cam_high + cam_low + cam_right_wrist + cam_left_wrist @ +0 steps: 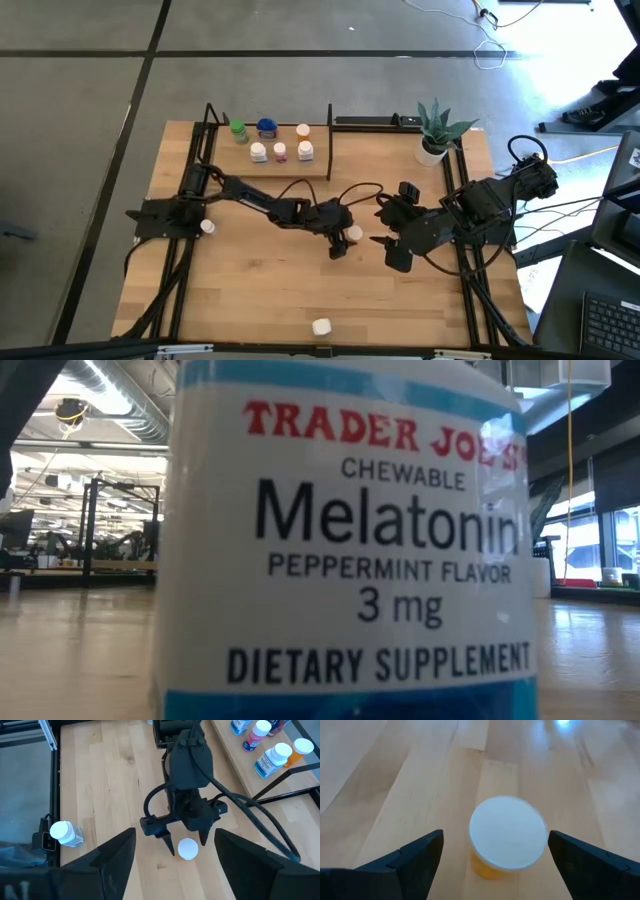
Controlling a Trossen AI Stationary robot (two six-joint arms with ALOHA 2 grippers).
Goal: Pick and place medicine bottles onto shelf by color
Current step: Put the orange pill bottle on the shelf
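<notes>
Melatonin bottle (345,540) fills the low view, standing on the counter (250,290) right against the lens — blue-banded label readable. From above it is the lone white bottle at the counter's near edge.

Left hand (492,852) hangs over an orange bottle with a white cap (507,839) near the counter's middle, fingers (415,857) spread wide on either side of the cap, not touching it. Right wrist view shows the same: cap between the dark fingertips, gaps both sides.

Right hand (395,245) waits just beside the left one, toward the right side of the counter, open, holding nothing.

Shelf (270,165) sits at the far left part of the counter. On it: green bottle (238,131), blue bottle (266,128), orange bottle with a white cap, and three whitish ones, one with a pink label (280,152).

One more white bottle (207,227) stands by the left arm's base.

Potted plant (436,130) stands at the far right corner.
</notes>
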